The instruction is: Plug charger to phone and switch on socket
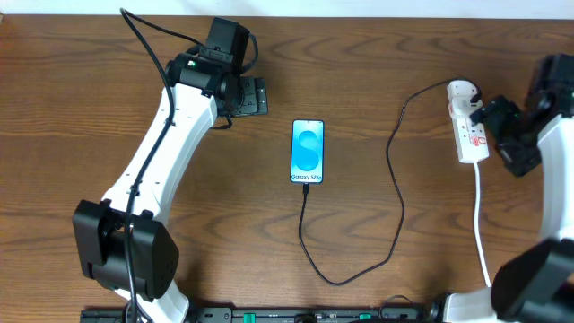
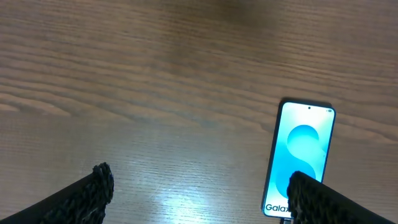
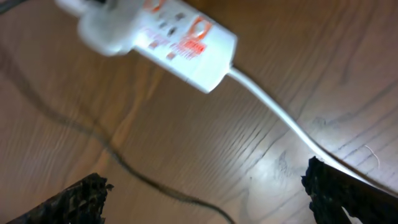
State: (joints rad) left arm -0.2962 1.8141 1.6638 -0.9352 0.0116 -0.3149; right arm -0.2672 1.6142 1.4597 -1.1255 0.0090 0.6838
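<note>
The phone (image 1: 308, 151) lies flat mid-table with its cyan screen lit; it also shows in the left wrist view (image 2: 301, 155). The black charger cable (image 1: 395, 202) runs from the phone's bottom edge, loops toward the front and rises to the far end of the white socket strip (image 1: 468, 124). The right wrist view shows the strip (image 3: 174, 34), its red markings and the cable (image 3: 124, 165). My left gripper (image 1: 251, 96) (image 2: 202, 190) is open and empty, left of the phone. My right gripper (image 1: 491, 115) (image 3: 208, 186) is open and empty, beside the strip.
The strip's white cord (image 1: 482, 224) (image 3: 280, 118) runs toward the table's front edge at the right. The wooden table (image 1: 404, 54) bears nothing else. The left arm reaches up from the front left, the right arm from the front right.
</note>
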